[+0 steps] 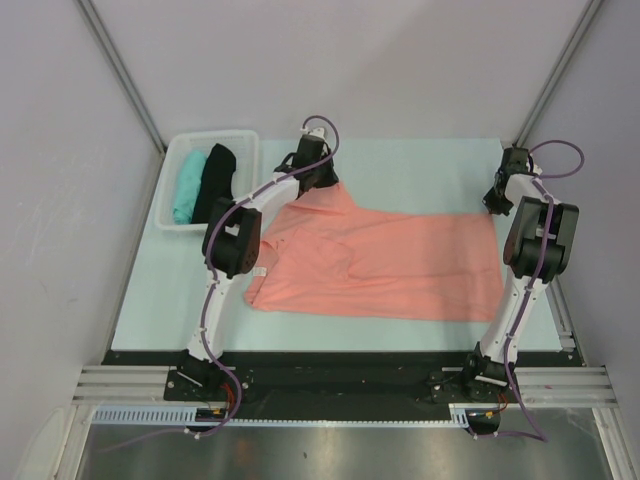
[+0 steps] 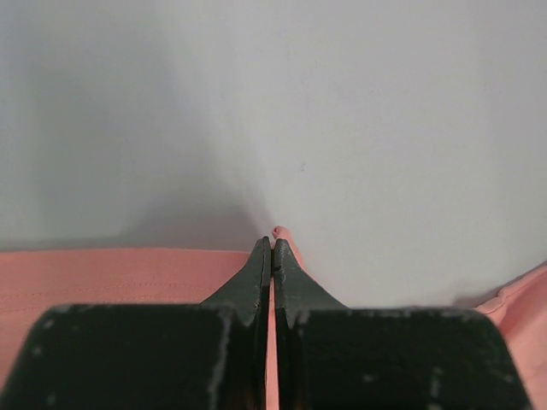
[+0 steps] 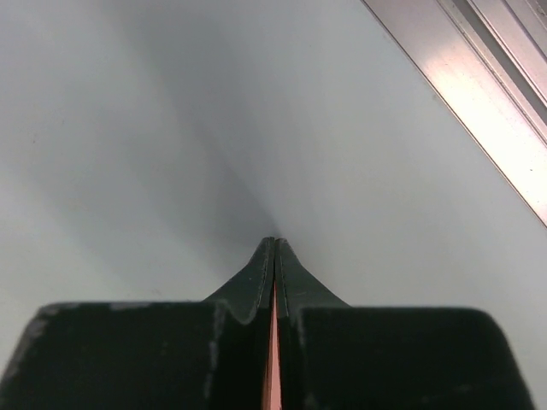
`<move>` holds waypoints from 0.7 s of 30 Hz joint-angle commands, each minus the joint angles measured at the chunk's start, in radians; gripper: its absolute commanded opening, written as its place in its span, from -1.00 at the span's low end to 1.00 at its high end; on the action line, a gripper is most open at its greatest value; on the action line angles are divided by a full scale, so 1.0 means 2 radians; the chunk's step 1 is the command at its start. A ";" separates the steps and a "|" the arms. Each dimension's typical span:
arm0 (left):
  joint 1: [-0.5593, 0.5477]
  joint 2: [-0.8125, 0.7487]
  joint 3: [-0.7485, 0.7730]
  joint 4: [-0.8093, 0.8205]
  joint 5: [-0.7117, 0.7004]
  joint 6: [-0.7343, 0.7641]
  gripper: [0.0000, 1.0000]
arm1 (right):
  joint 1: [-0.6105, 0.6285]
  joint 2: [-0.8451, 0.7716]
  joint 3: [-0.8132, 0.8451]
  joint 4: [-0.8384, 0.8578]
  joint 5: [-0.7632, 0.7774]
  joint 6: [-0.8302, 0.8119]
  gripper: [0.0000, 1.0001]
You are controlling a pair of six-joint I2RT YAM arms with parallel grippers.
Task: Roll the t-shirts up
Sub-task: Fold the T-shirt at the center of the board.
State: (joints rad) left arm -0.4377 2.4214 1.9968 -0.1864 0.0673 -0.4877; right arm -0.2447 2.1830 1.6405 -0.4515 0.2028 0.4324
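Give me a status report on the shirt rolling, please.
Left gripper, right gripper shut on pink t-shirt, far edge. Shirt spread, unrolled. Bin far left, not blocking.

Bright, even, diffuse light fills all three views. From overhead, the pale table shows no glare, and the salmon-pink t-shirt casts only a faint shadow along its edge at 6 o'clock. The metal plate at 6 o'clock carries a dull sheen. That view is sharp.

In the left wrist view the left gripper is dark and slightly soft near the lens, with grey shadow spreading toward 9 o'clock. In the right wrist view shadow fans from the right gripper toward 11 o'clock, and the aluminium rail at 2 o'clock glares white.
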 commanded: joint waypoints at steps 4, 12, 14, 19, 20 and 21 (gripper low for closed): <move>0.003 -0.071 -0.010 0.014 0.008 0.014 -1.00 | 0.001 -0.028 0.009 -0.019 0.001 0.000 -1.00; 0.003 -0.151 -0.092 0.040 0.008 0.007 -1.00 | 0.001 -0.084 -0.010 -0.017 0.001 0.005 -1.00; 0.003 -0.163 -0.108 0.042 0.010 0.004 -1.00 | 0.003 -0.094 -0.015 -0.019 0.003 0.005 -1.00; 0.003 -0.203 -0.174 0.060 0.028 -0.011 -1.00 | 0.005 -0.120 -0.040 -0.020 0.007 0.005 -1.00; 0.002 -0.208 -0.182 0.063 0.031 -0.015 -1.00 | 0.007 -0.129 -0.044 -0.020 0.007 0.006 -1.00; 0.001 -0.215 -0.200 0.063 0.029 -0.017 -1.00 | 0.007 -0.134 -0.050 -0.020 0.006 0.007 -1.00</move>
State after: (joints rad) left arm -0.4377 2.0796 1.6783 -0.1123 0.0925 -0.4957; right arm -0.2424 1.9915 1.5803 -0.4824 0.2020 0.4358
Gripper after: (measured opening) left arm 0.007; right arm 0.009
